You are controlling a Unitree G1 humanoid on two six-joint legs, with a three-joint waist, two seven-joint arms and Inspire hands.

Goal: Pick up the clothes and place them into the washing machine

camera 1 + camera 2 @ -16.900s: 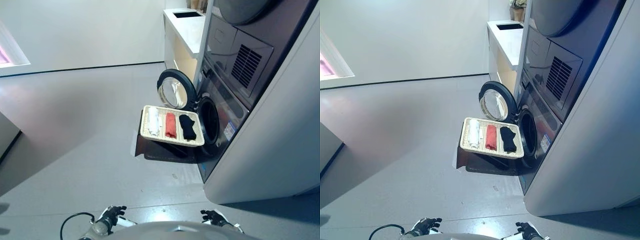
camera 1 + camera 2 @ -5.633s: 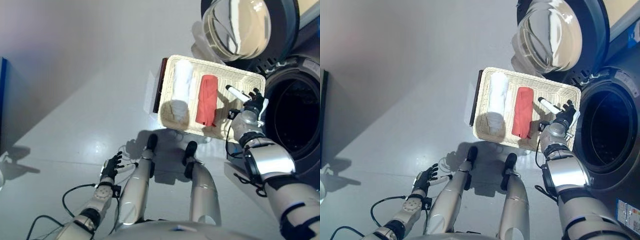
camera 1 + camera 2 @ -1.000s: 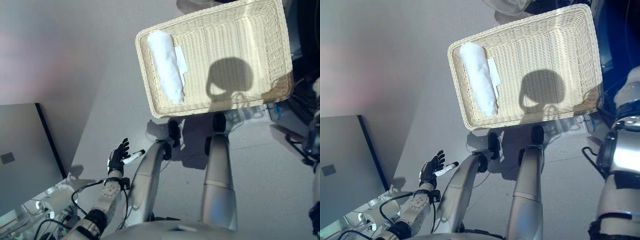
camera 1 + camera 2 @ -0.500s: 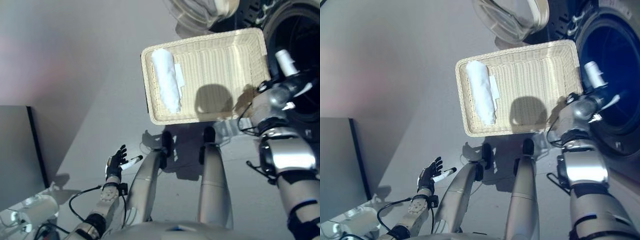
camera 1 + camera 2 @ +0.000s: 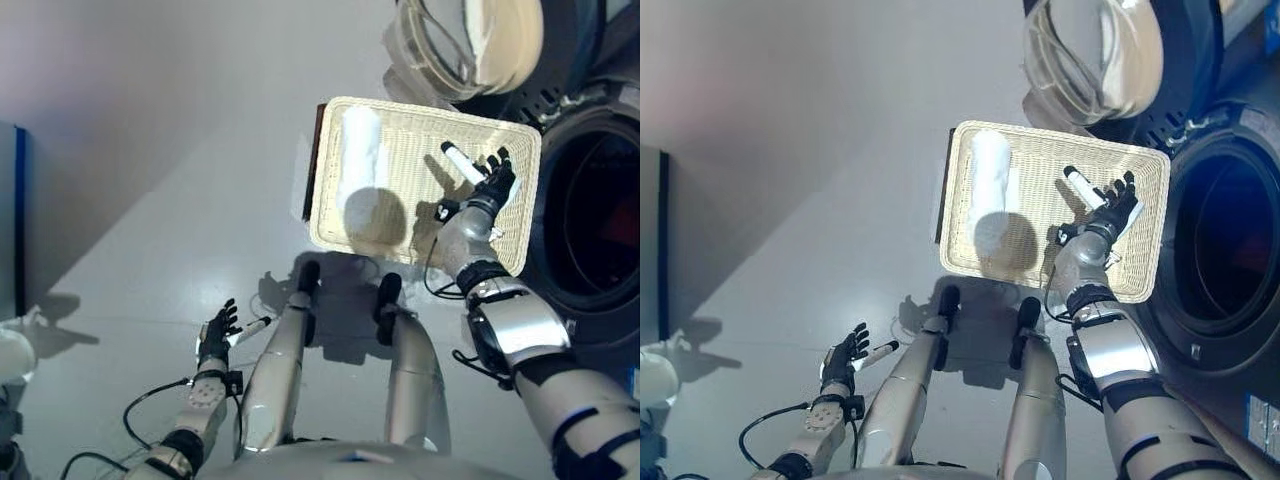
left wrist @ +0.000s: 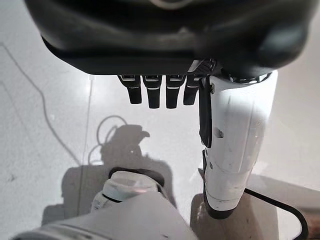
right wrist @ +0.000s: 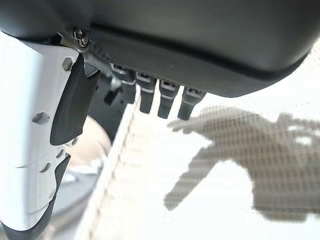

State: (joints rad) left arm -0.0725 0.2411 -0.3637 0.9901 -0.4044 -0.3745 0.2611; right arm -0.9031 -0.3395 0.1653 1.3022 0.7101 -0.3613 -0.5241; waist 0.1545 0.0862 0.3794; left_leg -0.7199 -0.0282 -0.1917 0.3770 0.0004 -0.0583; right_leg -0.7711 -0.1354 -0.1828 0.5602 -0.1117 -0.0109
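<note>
White rolled towel (image 5: 359,160) is lying in the cream wicker basket (image 5: 520,150), likely soft and light; right hand (image 5: 487,192) is hovering open-fingered, best gripping mid-roll. Left hand (image 5: 214,331) is hanging open.

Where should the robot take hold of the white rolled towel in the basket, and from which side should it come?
Probably around the middle of the white rolled towel, coming from above. It lies flat and lengthwise along the basket wall on the robot's left, so fingers can close across its narrow width. The right hand hovers open over the basket's other side; the left hand hangs low, open.
</note>
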